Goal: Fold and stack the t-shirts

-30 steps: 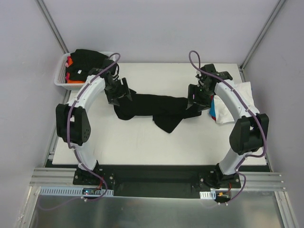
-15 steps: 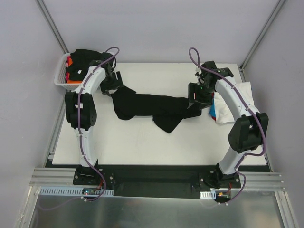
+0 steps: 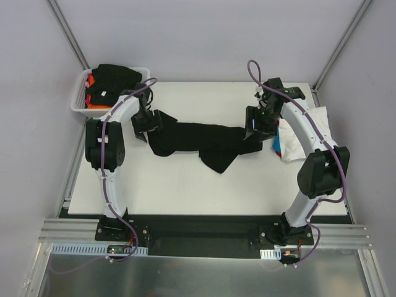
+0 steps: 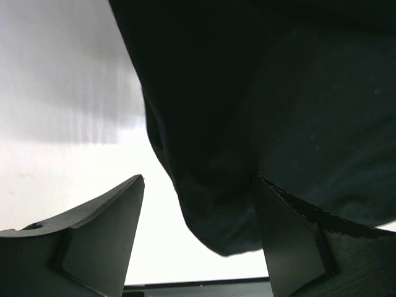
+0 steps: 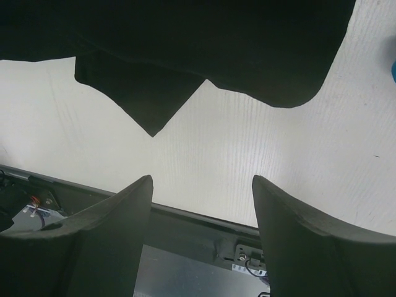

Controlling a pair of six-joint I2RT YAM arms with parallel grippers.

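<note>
A large black t-shirt (image 3: 198, 141) lies crumpled in a long band across the middle of the white table (image 3: 185, 185). My left gripper (image 3: 153, 124) hovers over the shirt's left end. In the left wrist view my left gripper (image 4: 200, 179) is open, and a rounded fold of the black t-shirt (image 4: 247, 111) lies between the fingers without being pinched. My right gripper (image 3: 254, 129) is over the shirt's right end. In its wrist view the right gripper (image 5: 202, 178) is open and empty, with the black t-shirt (image 5: 204, 43) beyond the fingertips.
A white mesh basket (image 3: 79, 99) at the table's far left corner holds black and orange-red clothes. A white t-shirt (image 3: 306, 133) lies at the right edge, with blue and red cloth (image 3: 276, 146) showing beside it. The table's front edge and metal rail (image 5: 204, 223) lie below the right fingers.
The left arm has lowered its gripper over the shirt's left end. The right arm has barely shifted. The black shirt lies the same.
</note>
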